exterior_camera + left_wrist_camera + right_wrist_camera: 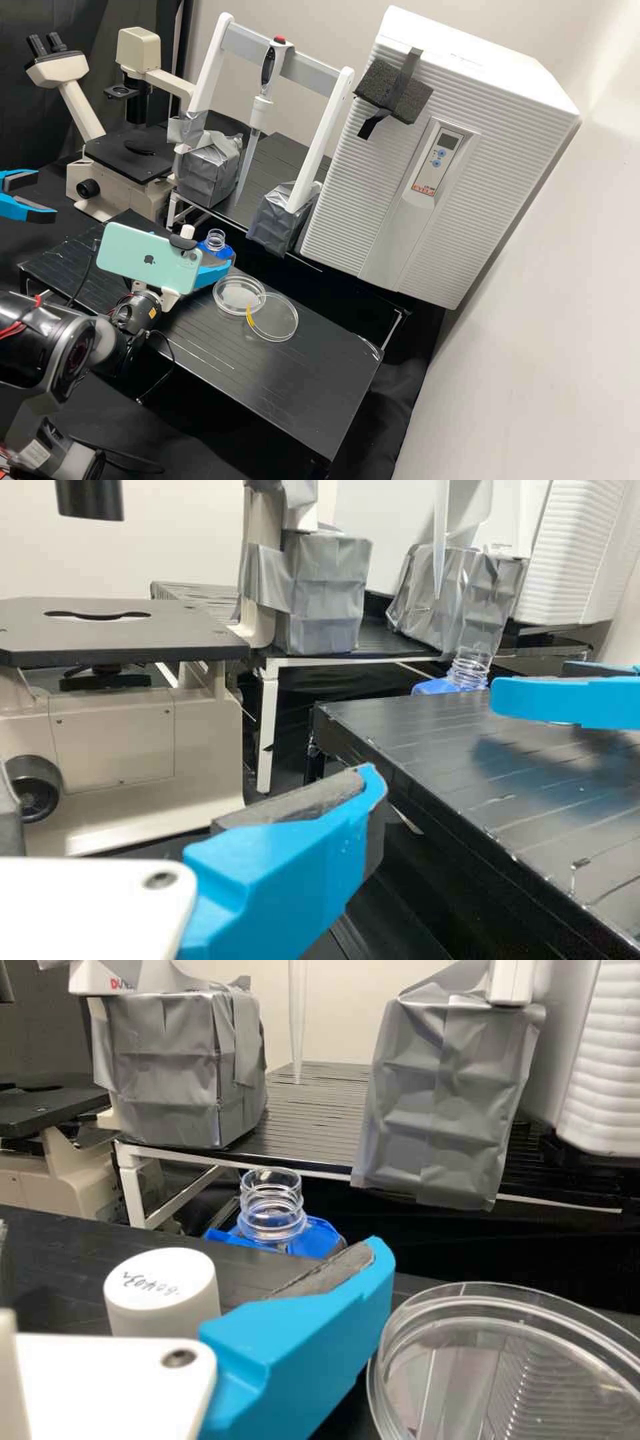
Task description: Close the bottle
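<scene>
One uncapped bottle [271,1205] just beyond right tool [345,1260]

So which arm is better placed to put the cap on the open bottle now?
Right. Its jaws appear to hold the white cap close to the open bottle. The left arm's jaws are open and empty, away near the microscope.

- A black slatted platform [293,373] stood low at the front.
- An open clear bottle [215,239] stood upright near its far edge.
- A clear dish [238,294] lay near the bottle, and a second dish [275,319] overlapped its rim.
- A black shelf [273,167] behind carried two tape-wrapped feet [207,167].
- A microscope [113,167] stood beside the shelf.
</scene>
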`<state>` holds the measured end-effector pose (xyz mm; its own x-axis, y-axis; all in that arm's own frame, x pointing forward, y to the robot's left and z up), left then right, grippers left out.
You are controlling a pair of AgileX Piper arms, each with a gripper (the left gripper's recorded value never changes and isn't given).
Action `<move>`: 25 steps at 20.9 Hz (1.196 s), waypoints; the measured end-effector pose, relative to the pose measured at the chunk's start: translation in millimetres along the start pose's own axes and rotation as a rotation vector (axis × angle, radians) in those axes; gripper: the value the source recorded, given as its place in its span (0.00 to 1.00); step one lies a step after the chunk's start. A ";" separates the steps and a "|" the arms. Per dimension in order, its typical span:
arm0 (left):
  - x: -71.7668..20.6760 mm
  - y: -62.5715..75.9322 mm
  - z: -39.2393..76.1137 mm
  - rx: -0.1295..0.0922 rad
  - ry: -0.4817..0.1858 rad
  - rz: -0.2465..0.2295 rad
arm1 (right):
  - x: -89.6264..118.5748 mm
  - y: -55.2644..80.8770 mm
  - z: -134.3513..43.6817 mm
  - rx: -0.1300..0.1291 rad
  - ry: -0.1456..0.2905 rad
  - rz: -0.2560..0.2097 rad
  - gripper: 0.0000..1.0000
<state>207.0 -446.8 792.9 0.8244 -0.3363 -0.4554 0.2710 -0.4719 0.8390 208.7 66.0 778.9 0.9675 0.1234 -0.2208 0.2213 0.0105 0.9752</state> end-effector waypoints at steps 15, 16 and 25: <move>4.9 0.5 -1.0 -0.010 -0.004 0.003 | 5.6 1.6 -1.8 0.004 0.005 0.005 0.00; 5.2 0.3 -0.5 -0.010 -0.006 0.001 | 6.0 2.0 -2.2 0.004 0.006 0.006 0.00; 6.7 1.7 -1.6 -0.008 -0.007 0.005 | 7.7 3.7 -4.0 0.006 0.013 0.012 0.00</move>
<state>213.9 -448.5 791.8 0.8222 -0.3442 -0.4534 0.2710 -0.4637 0.8435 216.5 71.0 780.9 0.9685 0.1363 -0.2084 0.2100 0.0025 0.9777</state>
